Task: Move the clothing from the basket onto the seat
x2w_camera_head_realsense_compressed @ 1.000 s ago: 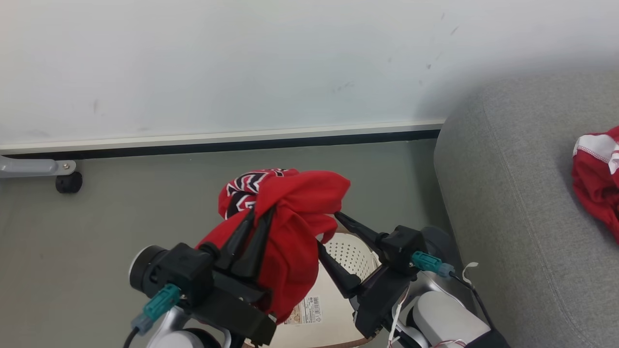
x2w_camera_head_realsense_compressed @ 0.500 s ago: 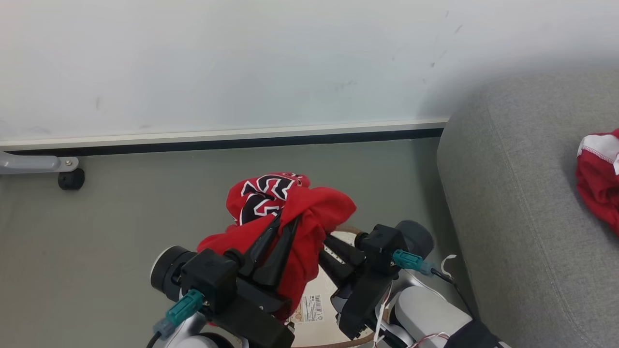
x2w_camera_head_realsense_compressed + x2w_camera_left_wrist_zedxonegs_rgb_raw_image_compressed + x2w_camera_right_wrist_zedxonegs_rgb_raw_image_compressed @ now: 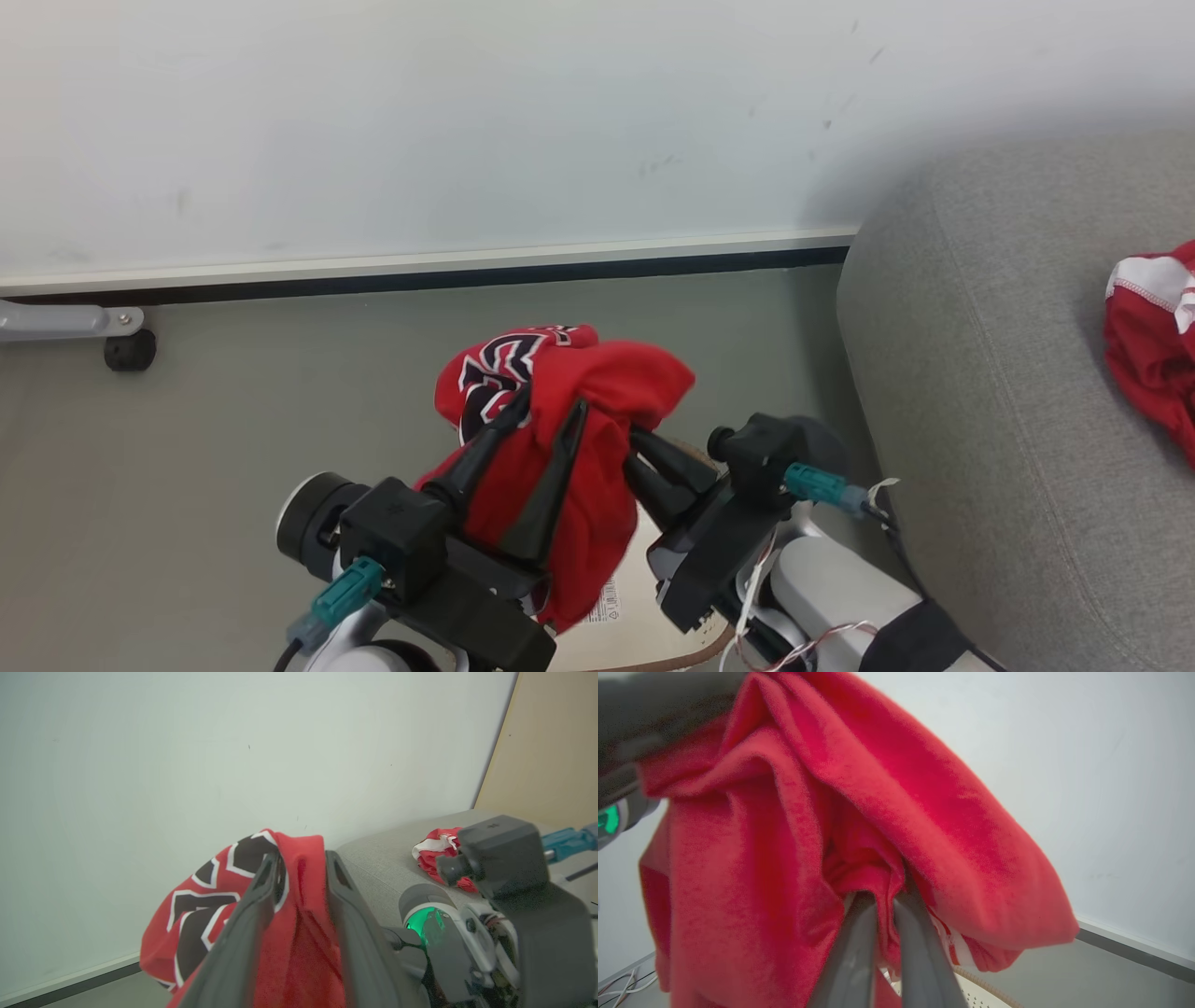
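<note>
Between the left gripper (image 3: 551,401) and the right gripper (image 3: 638,448), a bundle of red clothing (image 3: 597,373) is held up in the air. The right gripper is closed on it: in the right wrist view a fold is pinched between the two nearly touching fingertips, and the rest is draped over and around them. The left gripper's fingers are spread apart, with cloth lying between and behind them; a panel of black lettering edged in white is turned to that gripper's outer side. The two grippers are close together, tips angled toward each other under the same bundle.

Directly below both grippers the basket (image 3: 639,574) is seen. Its cream bottom with a barcode label (image 3: 605,602) is shown between the arms, and a stretch of brown rim and perforated wall is seen just under the right gripper's fingers. What is shown of its inside is bare plastic; the rest is hidden by the arms and the hanging cloth.

Beyond the right gripper, on its outer side, the grey seat (image 3: 980,373) is found, well apart from the bundle. A second red garment (image 3: 1148,355) with white trim is lying on it.
</note>
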{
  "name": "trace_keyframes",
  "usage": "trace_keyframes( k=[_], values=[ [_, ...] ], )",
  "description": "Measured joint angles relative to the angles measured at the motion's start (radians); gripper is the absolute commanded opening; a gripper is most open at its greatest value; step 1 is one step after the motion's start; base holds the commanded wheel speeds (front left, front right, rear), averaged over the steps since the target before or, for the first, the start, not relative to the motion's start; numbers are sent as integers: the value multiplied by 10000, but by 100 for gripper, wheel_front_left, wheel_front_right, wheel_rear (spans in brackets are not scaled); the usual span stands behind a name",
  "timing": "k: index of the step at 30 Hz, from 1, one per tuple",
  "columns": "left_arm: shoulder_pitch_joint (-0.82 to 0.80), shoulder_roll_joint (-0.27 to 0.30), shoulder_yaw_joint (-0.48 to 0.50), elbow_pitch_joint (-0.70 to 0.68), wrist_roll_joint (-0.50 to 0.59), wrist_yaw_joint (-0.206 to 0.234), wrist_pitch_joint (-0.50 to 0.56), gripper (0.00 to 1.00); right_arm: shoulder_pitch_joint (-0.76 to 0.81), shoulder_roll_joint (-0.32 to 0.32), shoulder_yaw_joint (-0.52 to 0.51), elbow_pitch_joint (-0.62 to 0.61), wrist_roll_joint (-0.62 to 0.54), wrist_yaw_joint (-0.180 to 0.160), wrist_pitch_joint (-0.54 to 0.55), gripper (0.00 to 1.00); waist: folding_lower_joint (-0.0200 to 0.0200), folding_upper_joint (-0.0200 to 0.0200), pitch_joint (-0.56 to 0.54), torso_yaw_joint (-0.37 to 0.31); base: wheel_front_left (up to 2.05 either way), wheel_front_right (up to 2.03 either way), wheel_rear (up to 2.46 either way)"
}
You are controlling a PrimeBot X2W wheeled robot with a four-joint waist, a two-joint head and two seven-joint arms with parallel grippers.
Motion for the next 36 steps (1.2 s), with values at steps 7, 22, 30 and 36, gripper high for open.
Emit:
trace_keyframes(
  k=[7, 22, 30, 36],
  values=[
    [0, 88, 31, 61, 44, 35, 29, 100, -125, -328, -374, -119, 199, 0, -104, 0, -1, 0, -66, -107, 0, 0, 0],
    [422, 577, -230, 134, 255, -13, 128, 100, -134, -1001, -1498, -77, 416, -6, -186, 0, -1, 0, -168, -407, 0, 0, 0],
    [733, 671, -589, 50, 311, -174, 209, 100, -138, -1216, -1906, -90, 439, -107, -188, 0, -1, 0, -118, -737, 0, 0, 0],
    [766, 675, -771, -90, 510, -190, 295, 100, -138, -1302, -2128, -201, 439, -198, -188, 0, -1, 0, -35, -1077, 0, 0, 0]
  ],
)
